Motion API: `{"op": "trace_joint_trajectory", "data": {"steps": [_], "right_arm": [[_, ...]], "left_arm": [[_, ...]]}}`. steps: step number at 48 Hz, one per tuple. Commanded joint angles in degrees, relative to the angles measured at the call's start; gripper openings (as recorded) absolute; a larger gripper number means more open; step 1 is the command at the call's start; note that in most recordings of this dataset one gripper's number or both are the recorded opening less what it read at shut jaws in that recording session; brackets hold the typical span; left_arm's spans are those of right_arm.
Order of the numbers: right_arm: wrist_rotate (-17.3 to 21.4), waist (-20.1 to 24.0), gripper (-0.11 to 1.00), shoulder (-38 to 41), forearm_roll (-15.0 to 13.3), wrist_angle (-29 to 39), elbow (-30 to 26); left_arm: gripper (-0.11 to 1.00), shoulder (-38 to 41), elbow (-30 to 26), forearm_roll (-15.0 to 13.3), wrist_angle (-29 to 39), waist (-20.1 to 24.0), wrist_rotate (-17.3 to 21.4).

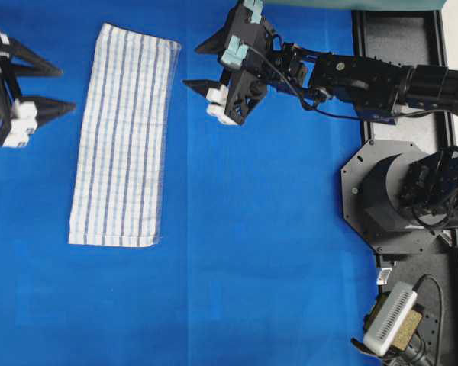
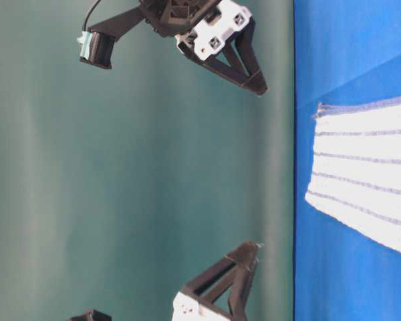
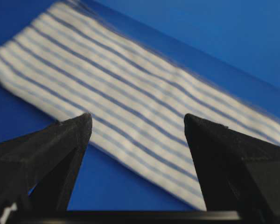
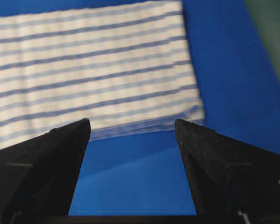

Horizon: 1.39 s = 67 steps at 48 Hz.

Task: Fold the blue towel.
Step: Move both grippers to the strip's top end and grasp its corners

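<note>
The blue towel [image 1: 122,137], white with thin blue stripes, lies flat as a long narrow strip on the blue table covering [image 1: 252,252], left of centre. My left gripper [image 1: 67,88] is open at the far left, beside the towel's upper left edge and apart from it. My right gripper [image 1: 191,66] is open just right of the towel's top right corner, not touching it. In the left wrist view the towel [image 3: 144,102] runs diagonally beyond the open gripper [image 3: 137,119]. In the right wrist view the towel's [image 4: 84,70] edge lies just past the open gripper [image 4: 132,122]. Nothing is between either pair of fingers.
The right arm's base [image 1: 401,191] and a black mounting strip [image 1: 397,46] stand along the right side. A white ribbed device [image 1: 389,320] sits at the lower right. A green backdrop [image 2: 120,167] rises behind the table.
</note>
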Motion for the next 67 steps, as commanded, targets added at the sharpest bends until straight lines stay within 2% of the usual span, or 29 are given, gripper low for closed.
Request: {"op": "trace_joint_trajectory", "data": {"steps": [1,6,13,20,31,46,50,53,59,62,64,67], "right_arm": [[-0.09,-2.46,0.87,0.88,-0.09,-0.70,-2.46],[-0.09,-4.75,0.87,3.78,-0.18,-1.58,-4.31],[-0.09,-6.06,0.87,9.58,-0.09,-3.60,-7.47],[0.00,-6.50,0.87,15.47,0.09,-6.24,-9.93],[0.09,-7.73,0.87,22.68,0.70,-8.61,-11.69],[0.09,-7.65,0.86,24.79,1.85,-9.84,-11.07],[0.09,-7.47,0.81,25.05,1.76,-9.84,-11.07],[0.09,-6.94,0.73,25.31,1.67,-9.84,-11.07],[0.00,-6.24,0.45,25.31,1.58,-9.84,-11.16],[0.00,-6.15,0.35,25.31,1.58,-9.84,-11.07],[0.00,-6.15,0.31,25.22,1.58,-9.84,-11.16],[0.00,-6.15,0.28,25.31,1.58,-9.84,-11.34]], "left_arm": [[0.75,1.41,-2.46,0.18,-1.76,3.43,0.79],[0.75,5.89,-5.01,0.18,-2.99,7.56,3.96],[0.75,12.30,-9.14,0.18,-3.25,10.90,7.12],[0.75,19.07,-13.36,0.18,-3.69,13.27,7.91],[0.75,26.89,-16.79,0.18,-6.59,14.50,8.00],[0.73,33.05,-19.25,0.18,-8.96,14.33,7.82],[0.64,33.31,-19.51,0.18,-8.96,14.06,7.82],[0.51,33.31,-19.60,0.18,-8.96,13.97,7.82],[0.24,33.22,-19.25,0.18,-8.96,13.54,7.91],[0.11,33.13,-18.98,0.18,-8.88,13.27,7.91],[0.06,33.05,-18.72,0.18,-8.88,12.92,7.91],[0.06,32.96,-18.54,0.18,-8.88,12.74,7.91]]}}
